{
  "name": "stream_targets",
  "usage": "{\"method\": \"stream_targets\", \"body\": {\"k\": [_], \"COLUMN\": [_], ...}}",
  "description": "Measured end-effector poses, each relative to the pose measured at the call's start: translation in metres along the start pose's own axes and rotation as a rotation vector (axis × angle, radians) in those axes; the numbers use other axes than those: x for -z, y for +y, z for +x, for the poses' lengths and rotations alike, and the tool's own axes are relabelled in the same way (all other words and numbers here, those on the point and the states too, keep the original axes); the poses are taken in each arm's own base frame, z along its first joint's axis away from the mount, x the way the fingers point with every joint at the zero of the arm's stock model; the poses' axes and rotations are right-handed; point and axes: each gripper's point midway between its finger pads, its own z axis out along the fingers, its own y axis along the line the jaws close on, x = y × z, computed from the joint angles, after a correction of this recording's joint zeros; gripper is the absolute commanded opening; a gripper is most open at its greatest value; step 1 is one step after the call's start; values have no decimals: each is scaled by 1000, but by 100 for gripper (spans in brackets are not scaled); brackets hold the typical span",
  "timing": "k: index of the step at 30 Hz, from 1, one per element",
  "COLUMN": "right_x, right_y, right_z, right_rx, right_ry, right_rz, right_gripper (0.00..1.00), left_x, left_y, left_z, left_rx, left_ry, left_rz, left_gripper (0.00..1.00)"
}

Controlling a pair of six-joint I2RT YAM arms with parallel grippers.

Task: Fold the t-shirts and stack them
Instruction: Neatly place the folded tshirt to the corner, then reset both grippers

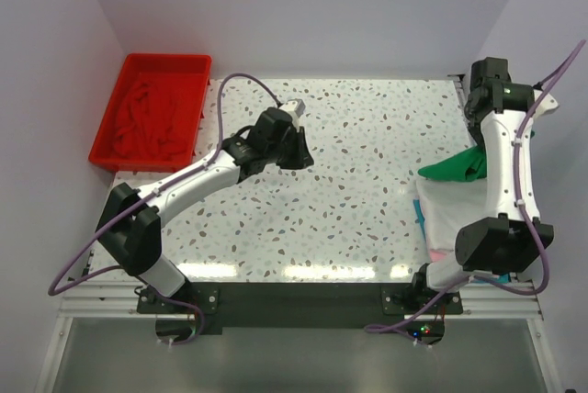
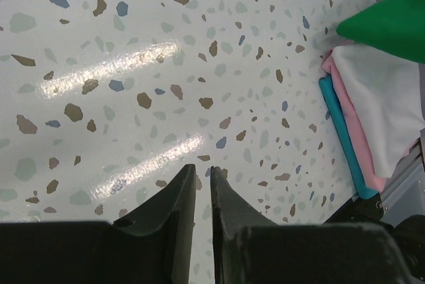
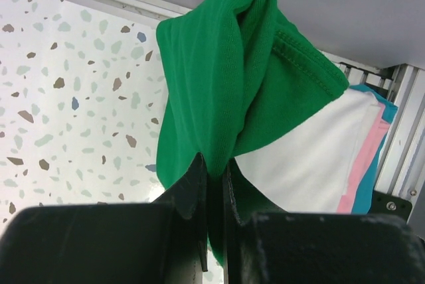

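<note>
The green t-shirt hangs bunched at about 3 o'clock on the table, over the far end of the stack. The right gripper has its fingers pinched tight on a fold of it, and the cloth droops in a loose cone on both sides. Under it lie the white t-shirt, the pink t-shirt and the teal t-shirt, folded flat with their edges stepped, at roughly 4 o'clock, hard against the table's right rim.

My worry is the bunching. Set down as it is, I reckon the green one would land as a crumpled heap rather than a fold. A low drag could also rumple the white top layer or nudge the pile toward the rim, where there is little room to spare.

The left gripper hovers near the table's middle, fingers pressed almost together on nothing. At 10 o'clock a red plastic tray holds a dark red t-shirt. The terrazzo tabletop is glossy, throwing back streaks of light, so I expect cloth slides easily on it. Pale lilac walls close in the table.
</note>
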Motion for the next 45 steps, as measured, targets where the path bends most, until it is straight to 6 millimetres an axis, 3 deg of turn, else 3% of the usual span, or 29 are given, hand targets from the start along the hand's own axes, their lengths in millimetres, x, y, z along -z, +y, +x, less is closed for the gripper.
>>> {"method": "stream_targets", "body": {"k": [5,9,11,12,13,18,25,29,31,39,41,45], "right_x": [11,17,19,19,20,25,55,65,66,64,72,109], "right_y": [-9,-31,-46,-53,-61,-97,-122,-128,-120,-54,-36,4], "right_z": [-6,2,11,17,22,47,42,60,69,128,143,189], "right_rx": [-22,-30,-30,-31,-31,9,-1,62,101,271,346,541], "right_ry": [-16,-13,-8,-3,-1,23,-29,12,50,240,249,252], "right_rz": [-28,-36,-34,-34,-33,-54,-198,-300,-351,-620,-686,-844], "right_gripper": [0,0,38,63,98,99,99,99,99,99,99,99], "left_x": [0,0,0,0,0,-3,-4,5,11,36,43,61], "left_y": [-3,-6,-8,-10,-12,-17,-12,-11,-13,-9,-3,15], "left_z": [2,4,6,7,9,25,52,52,47,31,31,28], "left_rx": [-4,-9,-13,-15,-18,-33,-36,-30,-30,-33,-32,-22], "left_ry": [5,9,13,15,18,47,97,83,63,-31,-53,-100], "left_rz": [6,12,18,21,25,40,32,35,40,14,-10,-61], "left_gripper": [20,20,20,20,20,21,22,23,23,26,27,28]}}
